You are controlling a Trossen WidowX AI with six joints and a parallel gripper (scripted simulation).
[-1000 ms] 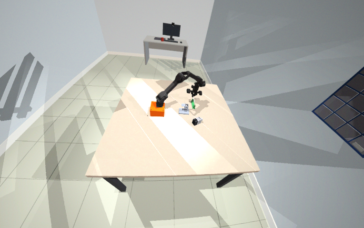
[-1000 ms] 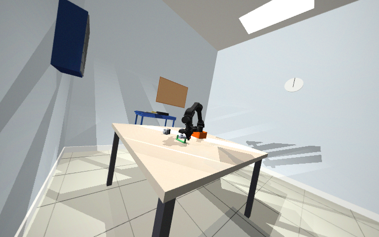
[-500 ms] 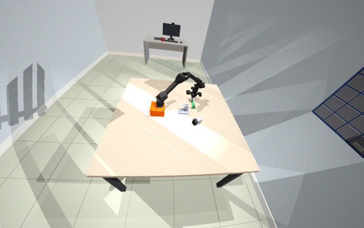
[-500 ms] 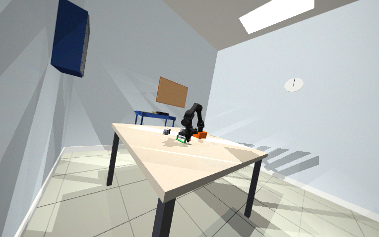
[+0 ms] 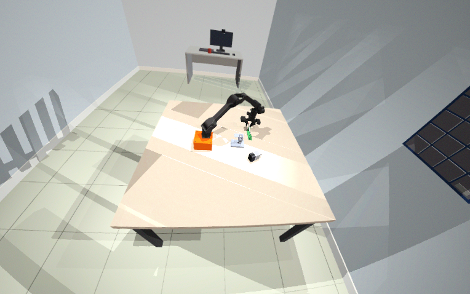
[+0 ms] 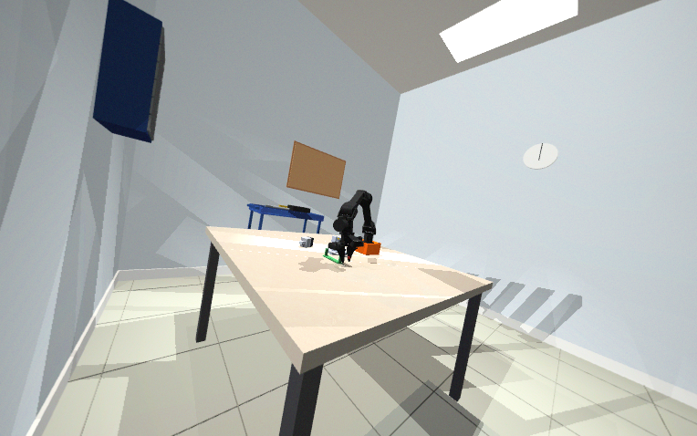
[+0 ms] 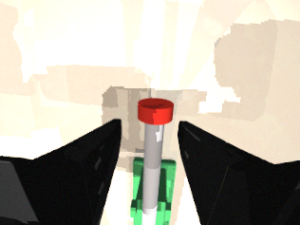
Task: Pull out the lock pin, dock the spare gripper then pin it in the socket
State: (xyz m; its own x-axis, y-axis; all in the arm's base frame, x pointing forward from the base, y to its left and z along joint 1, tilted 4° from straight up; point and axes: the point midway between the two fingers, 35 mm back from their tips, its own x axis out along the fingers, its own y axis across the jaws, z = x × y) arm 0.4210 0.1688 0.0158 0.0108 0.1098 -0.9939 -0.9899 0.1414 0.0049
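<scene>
Standing open, the gripper [image 5: 249, 127] [image 6: 346, 260] [image 7: 150, 127] is above the middle in the top view, by the pin [image 5: 248, 126] [image 6: 349, 257] [image 7: 152, 151] and green stand [image 5: 249, 135] [image 6: 331, 258] [image 7: 172, 169]. In the exterior view, the red end peeks out below center. In the wrist view, the pin sits mid-frame, touching neither finger. It looks light, hard and maybe slippery; pinch it near the red end.
</scene>
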